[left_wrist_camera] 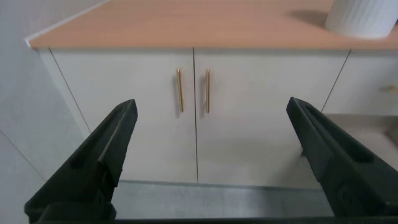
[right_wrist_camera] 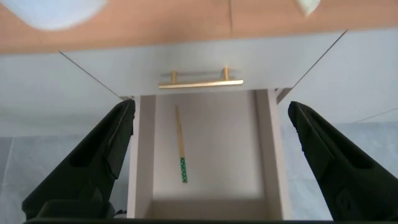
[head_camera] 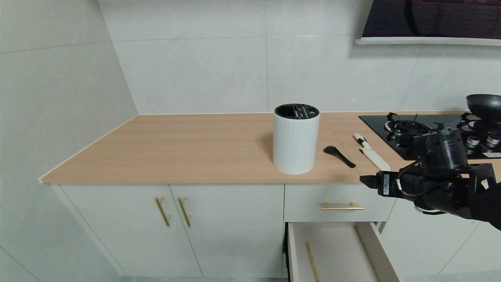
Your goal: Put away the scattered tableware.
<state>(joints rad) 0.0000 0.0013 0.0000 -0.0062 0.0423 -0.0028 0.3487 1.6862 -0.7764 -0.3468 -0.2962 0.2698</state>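
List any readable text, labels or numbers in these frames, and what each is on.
No text is legible.
Too small to read: the white sticker on the black right gripper.
Too small to read: the pale tag at the front edge of the black gas hob.
No markings visible on the white ribbed cylindrical holder, white knife, black spoon or green-tipped wooden chopstick.

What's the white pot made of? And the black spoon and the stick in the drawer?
White pot: probably matte plastic, finely ribbed; ceramic possible. Black spoon: smooth dark plastic, it seems. Stick: likely bamboo or wood, tan with a green end.
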